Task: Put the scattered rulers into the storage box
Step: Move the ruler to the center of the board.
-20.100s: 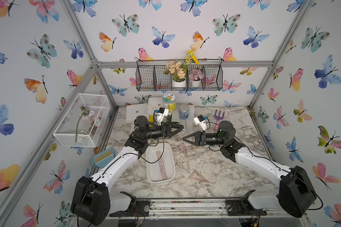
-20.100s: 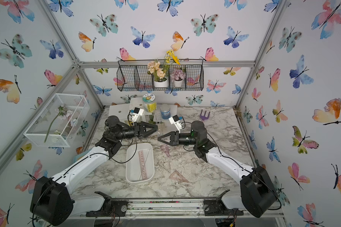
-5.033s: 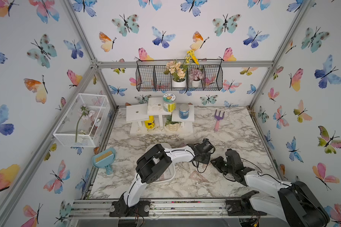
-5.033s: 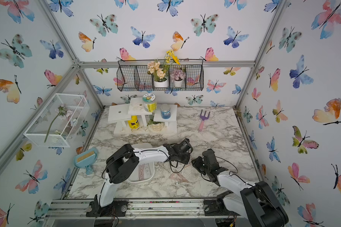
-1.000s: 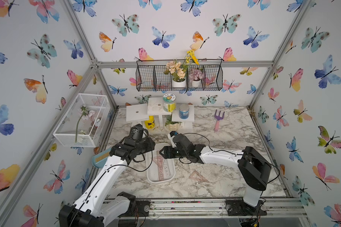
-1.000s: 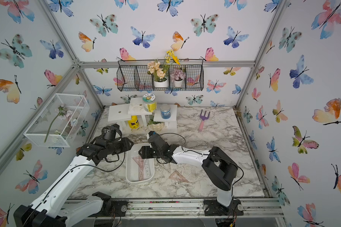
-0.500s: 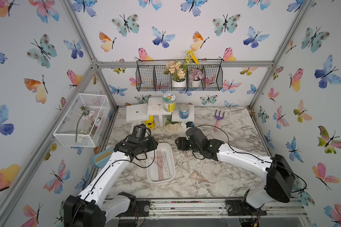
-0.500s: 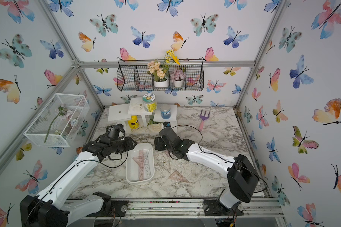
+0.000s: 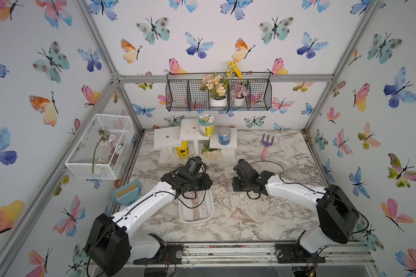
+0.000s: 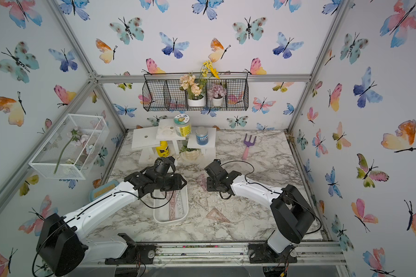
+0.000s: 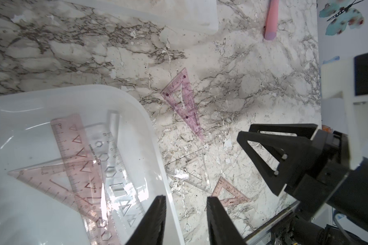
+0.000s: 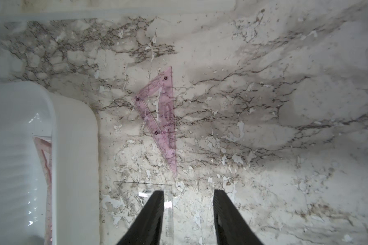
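Rulers lie in the storage box with three set squares left on the surface; both jaws gape empty, so next I must pinch a flat edge.

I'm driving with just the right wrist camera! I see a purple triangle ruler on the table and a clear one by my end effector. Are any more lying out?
Observer: Yes, a small pink set square lies on the table nearer the robot's base, apart from the storage box.
Operator: What's inside the box?
Observer: A long pink ruler, a clear ruler and a larger pink set square, overlapping.
Operator: Where's the other arm?
Observer: The left end effector hovers open above the box's edge, holding nothing.
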`<state>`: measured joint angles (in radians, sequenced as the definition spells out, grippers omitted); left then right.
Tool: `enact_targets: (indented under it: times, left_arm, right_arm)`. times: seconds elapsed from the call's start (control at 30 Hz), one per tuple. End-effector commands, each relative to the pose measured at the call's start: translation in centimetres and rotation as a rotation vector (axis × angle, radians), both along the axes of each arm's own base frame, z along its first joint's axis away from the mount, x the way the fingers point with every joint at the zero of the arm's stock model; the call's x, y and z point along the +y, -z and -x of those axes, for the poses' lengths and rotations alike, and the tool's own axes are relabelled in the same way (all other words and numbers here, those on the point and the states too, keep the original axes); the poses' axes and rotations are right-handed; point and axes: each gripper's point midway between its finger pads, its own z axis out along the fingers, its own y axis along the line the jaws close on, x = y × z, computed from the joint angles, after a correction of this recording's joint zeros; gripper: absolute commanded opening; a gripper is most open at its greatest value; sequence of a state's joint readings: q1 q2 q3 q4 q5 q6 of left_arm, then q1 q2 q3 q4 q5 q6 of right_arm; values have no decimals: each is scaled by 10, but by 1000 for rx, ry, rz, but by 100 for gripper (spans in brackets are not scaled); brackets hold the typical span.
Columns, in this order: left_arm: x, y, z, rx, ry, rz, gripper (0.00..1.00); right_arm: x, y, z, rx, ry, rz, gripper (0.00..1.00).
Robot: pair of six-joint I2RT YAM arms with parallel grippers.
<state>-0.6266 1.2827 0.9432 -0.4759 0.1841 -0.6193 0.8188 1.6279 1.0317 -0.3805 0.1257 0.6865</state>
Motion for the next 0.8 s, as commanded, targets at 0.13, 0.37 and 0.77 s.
enact_targets:
  times: [0.13, 0.37, 0.77]
  left_arm:
    - [1, -2, -2, -17, -18, -3, 37]
    - [13, 4, -1, -10, -44, -11, 37]
    - [30, -1, -3, -25, -72, -9, 37]
  right_arm:
    - [13, 18, -9, 51, -30, 64, 36]
    - [35, 27, -32, 56, -49, 98, 35]
    - [78, 28, -41, 63, -117, -16, 46]
